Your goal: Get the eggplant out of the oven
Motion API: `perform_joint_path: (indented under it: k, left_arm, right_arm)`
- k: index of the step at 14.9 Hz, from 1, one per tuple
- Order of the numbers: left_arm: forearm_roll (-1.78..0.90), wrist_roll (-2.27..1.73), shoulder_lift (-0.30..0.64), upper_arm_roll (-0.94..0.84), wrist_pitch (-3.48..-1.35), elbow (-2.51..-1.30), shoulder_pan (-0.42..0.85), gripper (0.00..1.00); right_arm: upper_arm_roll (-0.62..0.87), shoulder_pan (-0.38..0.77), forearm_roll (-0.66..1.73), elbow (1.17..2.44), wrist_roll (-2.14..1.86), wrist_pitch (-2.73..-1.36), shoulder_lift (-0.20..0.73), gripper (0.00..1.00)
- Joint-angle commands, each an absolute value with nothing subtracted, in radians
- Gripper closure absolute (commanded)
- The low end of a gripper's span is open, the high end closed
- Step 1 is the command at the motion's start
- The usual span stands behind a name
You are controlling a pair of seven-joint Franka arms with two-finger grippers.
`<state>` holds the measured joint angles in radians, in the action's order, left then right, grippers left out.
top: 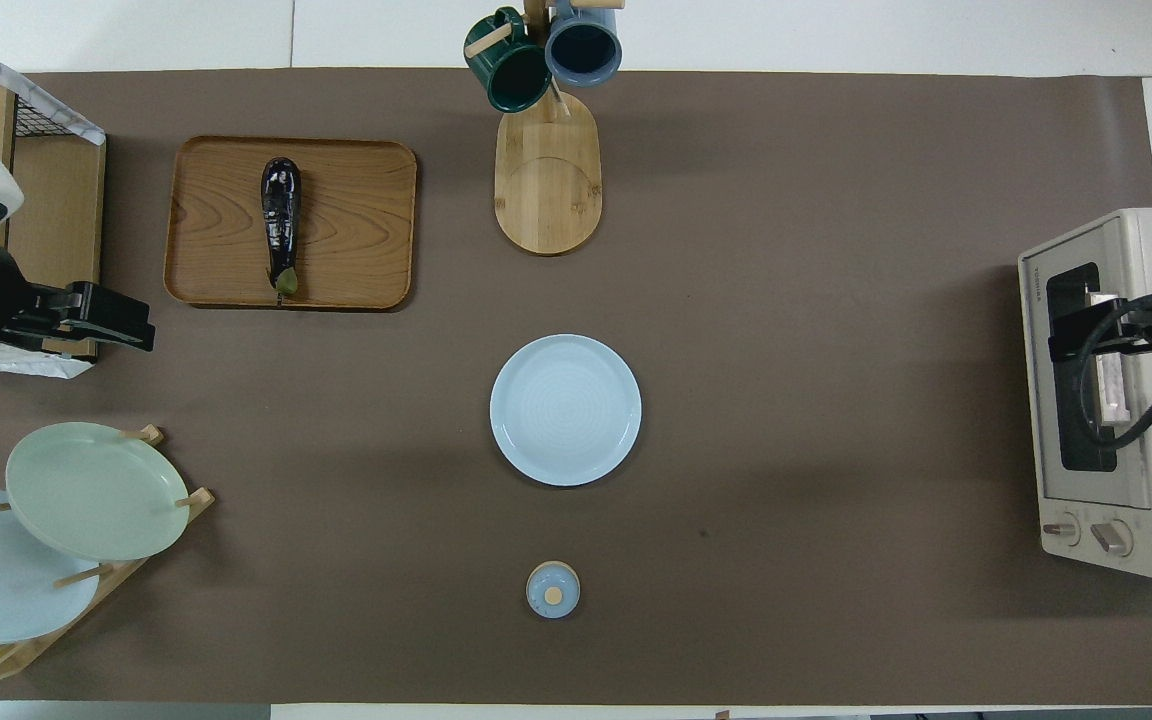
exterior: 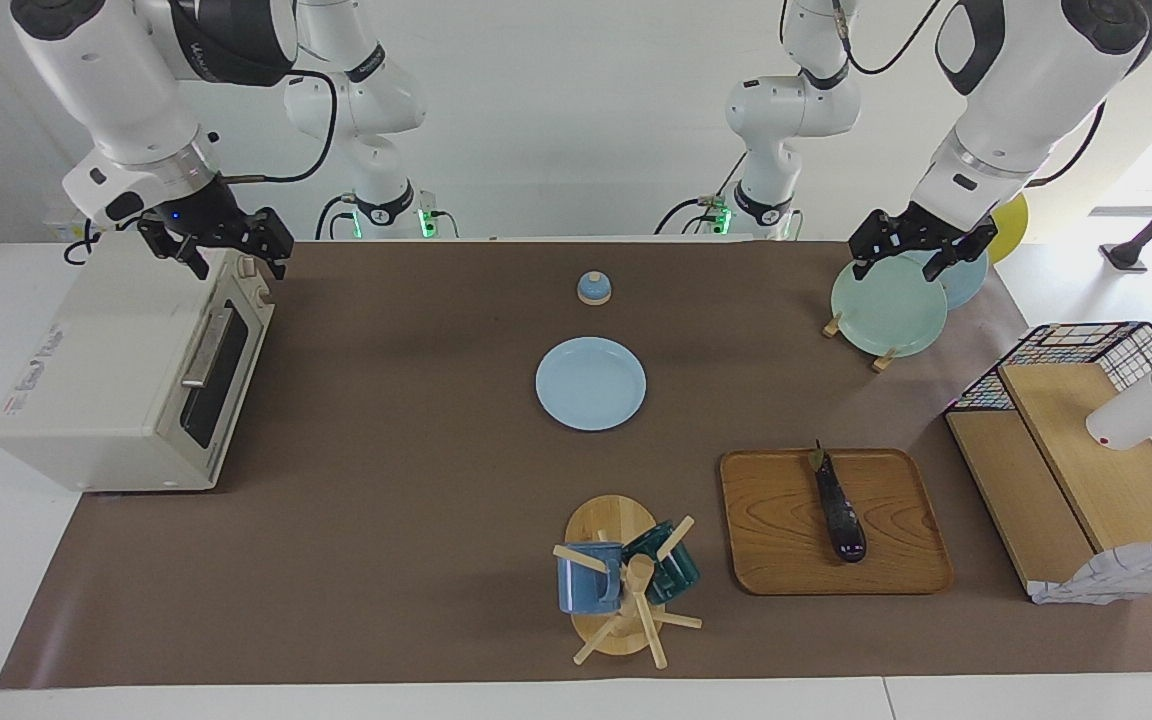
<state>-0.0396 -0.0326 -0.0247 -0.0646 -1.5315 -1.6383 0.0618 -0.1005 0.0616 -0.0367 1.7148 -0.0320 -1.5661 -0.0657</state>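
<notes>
— On the wooden tray, toward the left arm's end of the counter, lies the eggplant, lengthwise, its green stem tip pointing toward the robots. It is touching no end effector.

— And the oven?

— It stands at the right arm's end of the counter, well apart from the tray, with its glass door shut.

— Where is the right end effector?

— Up over the oven's top edge on the door side, with the forearm slanting down from high above. Its fingers are spread and hold nothing.

— The left end effector?

— It hangs beside the green plate in the plate rack, the arm bent and coming down steeply from its end of the counter. Its fingers are spread too, and empty.

— Anything between them?

— A pale blue plate mid-counter, a small blue lid nearer the robots, and a mug stand beside the tray.
</notes>
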Motion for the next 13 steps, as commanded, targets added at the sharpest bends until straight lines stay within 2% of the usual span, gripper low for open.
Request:
perform_joint_path:
  k: [1, 13]
  left_arm:
    - [-0.049, -0.048, -0.026, -0.060, -1.511, -1.628, 0.072, 0.00]
    - [-0.048, -0.044, -0.028, -0.067, -1.516, -1.628, 0.058, 0.00]
  right_arm:
    - [-0.103, 0.057, -0.009, 1.729, -0.031, -1.565, -0.080, 0.00]
    - [-0.103, 0.057, -0.009, 1.729, -0.031, -1.565, -0.078, 0.00]
